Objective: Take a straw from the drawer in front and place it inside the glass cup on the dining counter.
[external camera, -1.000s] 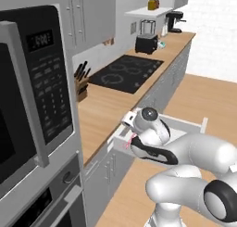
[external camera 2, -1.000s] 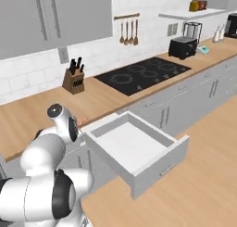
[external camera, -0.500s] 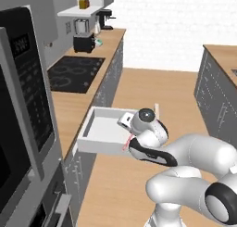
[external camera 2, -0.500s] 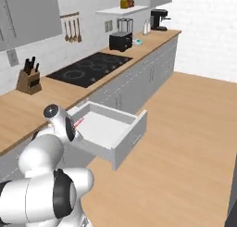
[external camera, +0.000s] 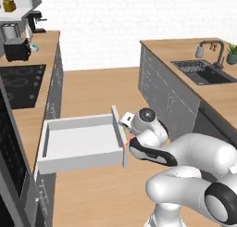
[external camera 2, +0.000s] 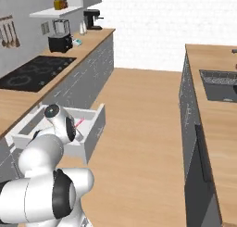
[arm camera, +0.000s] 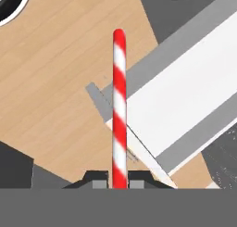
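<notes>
My gripper (arm camera: 119, 181) is shut on the straw (arm camera: 119, 105), a thin red-and-white striped stick that runs straight out from the fingertips. In the base views a short pink piece of the straw (external camera: 131, 139) (external camera 2: 79, 122) shows beside the hand, just over the front edge of the drawer (external camera: 78, 139) (external camera 2: 95, 129). That drawer stands pulled out, its white inside bare. At the right lies the dining counter (external camera: 217, 98) (external camera 2: 217, 129), with a light-wood top and a dark sink (external camera: 203, 72). The glass cup is out of view.
The wall counter with its black cooktop (external camera: 16, 85) (external camera 2: 32, 73) runs along the left, with a toaster (external camera 2: 60, 42) and coffee machine (external camera 2: 92, 18) farther back. A wide strip of wooden floor (external camera 2: 139, 115) separates the two counters. The open drawer juts into this aisle.
The whole picture has swung: the cameras turned away from the wall counter, and the dining counter with its sink has come into view at the right. The straw stays in my gripper.
</notes>
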Motion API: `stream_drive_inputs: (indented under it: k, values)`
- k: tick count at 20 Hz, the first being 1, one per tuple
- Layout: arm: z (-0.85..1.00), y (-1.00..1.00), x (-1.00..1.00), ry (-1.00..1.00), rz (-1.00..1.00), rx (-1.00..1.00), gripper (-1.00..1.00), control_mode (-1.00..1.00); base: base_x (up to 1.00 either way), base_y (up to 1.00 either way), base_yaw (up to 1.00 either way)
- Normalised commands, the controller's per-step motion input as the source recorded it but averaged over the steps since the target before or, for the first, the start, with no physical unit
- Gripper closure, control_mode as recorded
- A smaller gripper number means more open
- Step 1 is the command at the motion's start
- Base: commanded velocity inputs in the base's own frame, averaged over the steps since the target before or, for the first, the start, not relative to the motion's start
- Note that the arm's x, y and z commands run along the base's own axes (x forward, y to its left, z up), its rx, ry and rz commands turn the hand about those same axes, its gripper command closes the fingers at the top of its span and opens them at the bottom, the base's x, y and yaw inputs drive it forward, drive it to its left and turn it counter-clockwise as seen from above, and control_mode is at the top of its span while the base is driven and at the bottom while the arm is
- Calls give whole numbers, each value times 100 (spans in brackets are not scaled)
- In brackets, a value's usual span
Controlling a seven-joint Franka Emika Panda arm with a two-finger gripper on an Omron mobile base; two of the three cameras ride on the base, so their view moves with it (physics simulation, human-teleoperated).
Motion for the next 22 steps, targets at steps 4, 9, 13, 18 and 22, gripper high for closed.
stream_drive_inputs:
  k: [4, 9, 13, 18, 22]
  values:
    - [0, 0, 0, 0, 0, 0, 100, 100, 1, -27, -43]
    - [0, 0, 0, 0, 0, 0, 100, 100, 0, -25, -38]
    - [0, 0, 0, 0, 0, 0, 100, 100, -6, -22, -38]
    - [0, 0, 0, 0, 0, 0, 100, 100, -31, -38, -37]
    - [0, 0, 0, 0, 0, 0, 100, 100, -50, -57, -32]
